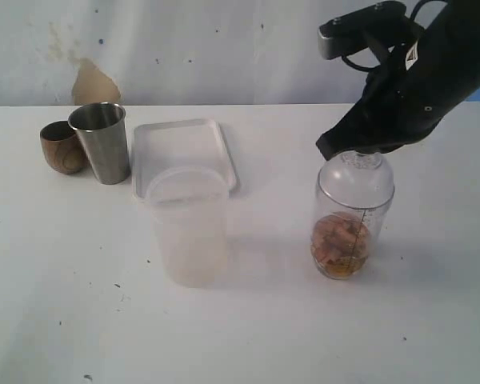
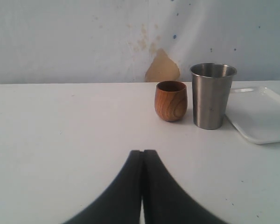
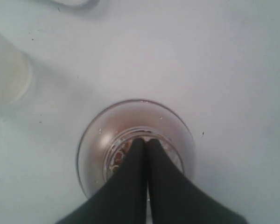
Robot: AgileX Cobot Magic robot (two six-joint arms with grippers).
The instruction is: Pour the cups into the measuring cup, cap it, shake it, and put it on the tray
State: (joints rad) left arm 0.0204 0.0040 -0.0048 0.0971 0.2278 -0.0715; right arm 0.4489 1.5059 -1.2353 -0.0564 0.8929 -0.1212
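Note:
The measuring cup (image 1: 354, 216) stands on the table at the right, with a clear domed cap (image 1: 356, 174) on it and brown contents at its bottom. My right gripper (image 1: 360, 150) is shut, with its tips on top of the cap's neck; the right wrist view shows the same from above, the gripper (image 3: 146, 141) over the cup (image 3: 91, 149). The steel tumbler (image 1: 102, 142) and wooden cup (image 1: 62, 146) stand upright at the far left, beside the white tray (image 1: 184, 140). My left gripper (image 2: 143, 151) is shut and empty above the table, facing the wooden cup (image 2: 171, 101), the tumbler (image 2: 212, 95) and the tray (image 2: 266, 119). The exterior view does not show it.
A wide frosted plastic tumbler (image 1: 188, 228) stands in front of the tray, left of the measuring cup; in the right wrist view this frosted tumbler (image 3: 7, 74) is at the frame's edge. A stained wall (image 1: 96, 80) lies behind the table.

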